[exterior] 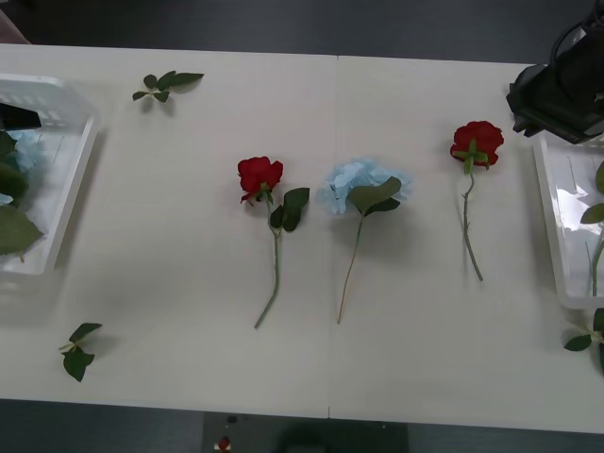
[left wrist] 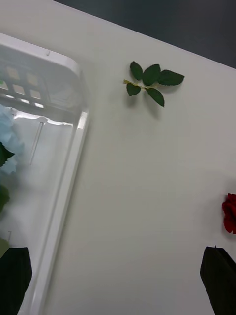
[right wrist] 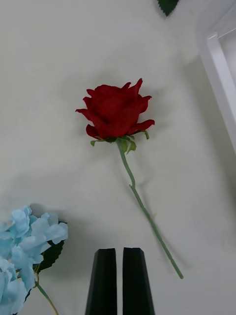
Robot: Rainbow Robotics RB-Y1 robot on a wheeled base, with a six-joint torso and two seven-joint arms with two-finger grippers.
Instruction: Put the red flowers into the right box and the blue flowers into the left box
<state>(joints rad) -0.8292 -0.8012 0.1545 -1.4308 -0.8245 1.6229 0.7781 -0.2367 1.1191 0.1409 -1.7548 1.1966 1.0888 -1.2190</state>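
1. Hovering over the table near its right edge, the right gripper has its fingers together, holding nothing, above a red rose.
2. Left gripper, fingers apart, hangs beside the left box at the left edge.
3. Another rose and a blue flower lie mid-table; the right box sits at the right edge.

You have three flowers mid-frame: a rose left, a hydrangea centre, another rose right. The left box sits at the left edge, the right box at the right edge

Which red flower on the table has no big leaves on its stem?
The red rose nearest the right box; the other rose has leaves.
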